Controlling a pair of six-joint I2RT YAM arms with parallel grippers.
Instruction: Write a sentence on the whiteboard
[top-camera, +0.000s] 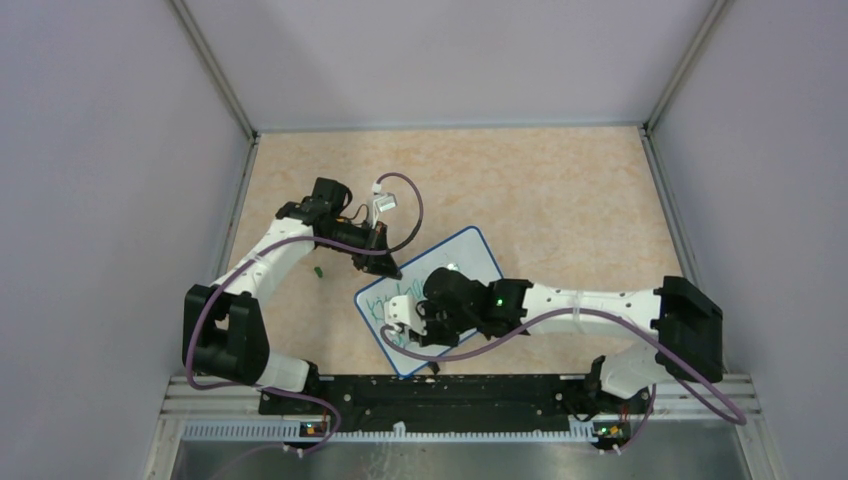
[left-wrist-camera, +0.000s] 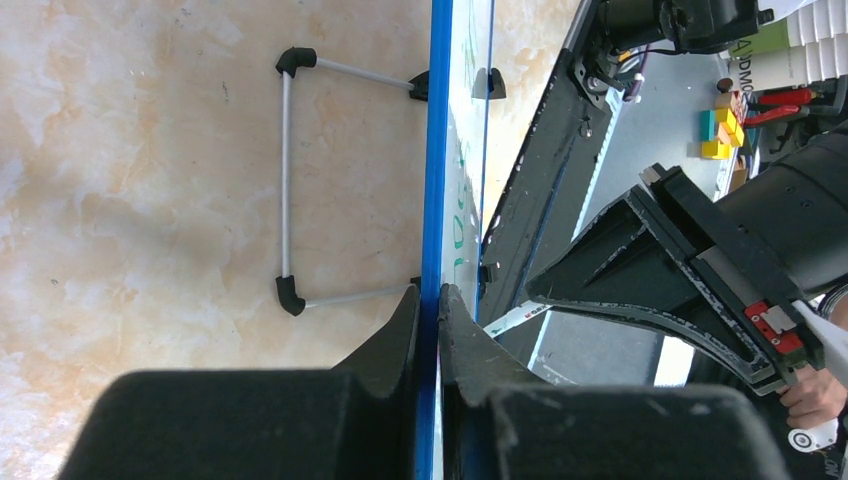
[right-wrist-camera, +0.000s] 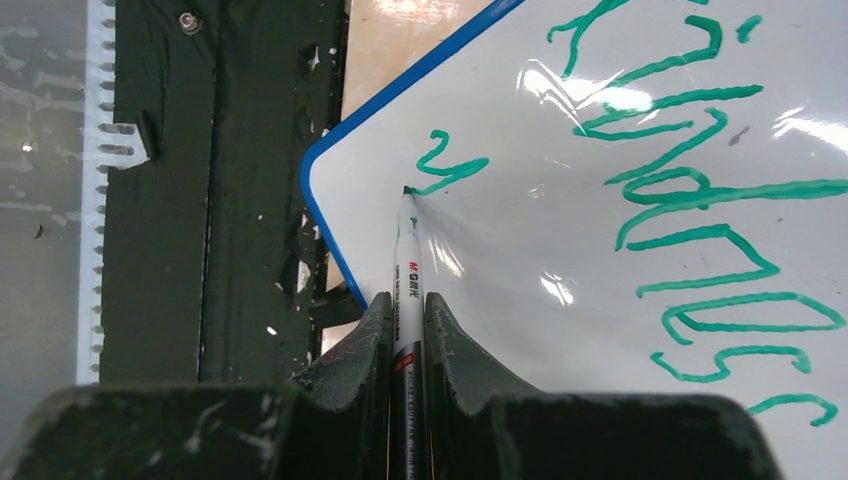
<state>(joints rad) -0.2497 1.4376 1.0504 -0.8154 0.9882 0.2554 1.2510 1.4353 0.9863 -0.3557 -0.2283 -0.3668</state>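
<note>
The right gripper (right-wrist-camera: 405, 305) is pressed together on a white marker (right-wrist-camera: 407, 260). The marker's tip touches the whiteboard (right-wrist-camera: 500, 300) just inside a rounded corner. The left gripper (left-wrist-camera: 428, 295) pinches the board's thin blue rim between its black fingers (left-wrist-camera: 395, 340).

The board has a glossy white face and sits on the beige worktop (top-camera: 560, 200) between the two arms. It is turned at an angle, with one corner close to the black rail at the near edge. In the overhead view the left gripper (top-camera: 388, 265) holds the board's far left edge, and the right gripper (top-camera: 408, 318) hovers over its near left part.

The sentence (right-wrist-camera: 760, 187) is in green script, seen sideways from the right wrist. One long line appears to read "kindness", but its start and end run out of the picture. A short squiggle by the marker tip is too brief to read.

From above, the right arm covers most of the writing and only a few green strokes (top-camera: 385, 305) show. The left wrist sees the board edge-on, so the writing shows only as faint green marks. A grey wire stand (left-wrist-camera: 285, 180) with black corners shows behind it. How steeply the board leans is unclear.

A tiny green object (top-camera: 317, 270) lies on the worktop by the left arm, too small to identify.
</note>
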